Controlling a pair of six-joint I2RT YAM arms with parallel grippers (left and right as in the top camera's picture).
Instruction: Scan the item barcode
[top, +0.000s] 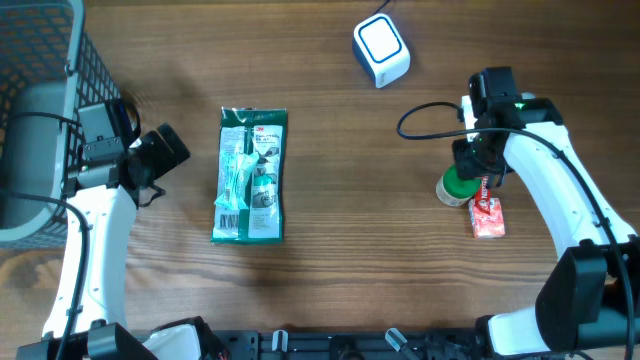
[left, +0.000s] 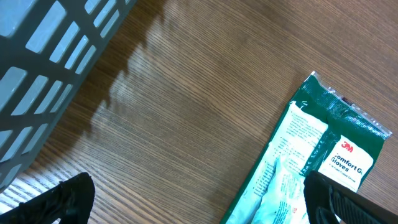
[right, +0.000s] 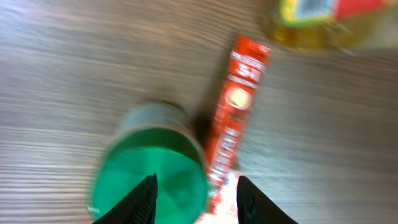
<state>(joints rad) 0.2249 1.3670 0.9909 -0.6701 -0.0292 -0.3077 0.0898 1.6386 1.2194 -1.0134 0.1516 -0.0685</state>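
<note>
Right gripper (right: 196, 179), jaws partly parted and holding nothing, hovers over a round green-lidded plastic bottle (right: 152, 183) just beside a flat red foil packet (right: 239, 99) near the wooden counter's (top: 330, 280) right edge. Left gripper (left: 198, 186) gapes wide, empty.

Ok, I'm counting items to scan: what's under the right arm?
A green-lidded jar and a red packet beside it, both partly covered by the arm overhead. The wrist view also shows a blurred yellow item, hidden from above; its kind is unclear.

Green-lidded jar (right: 169, 167) just beside a red packet (right: 239, 115), right gripper (right: 198, 183) parted above them
</note>
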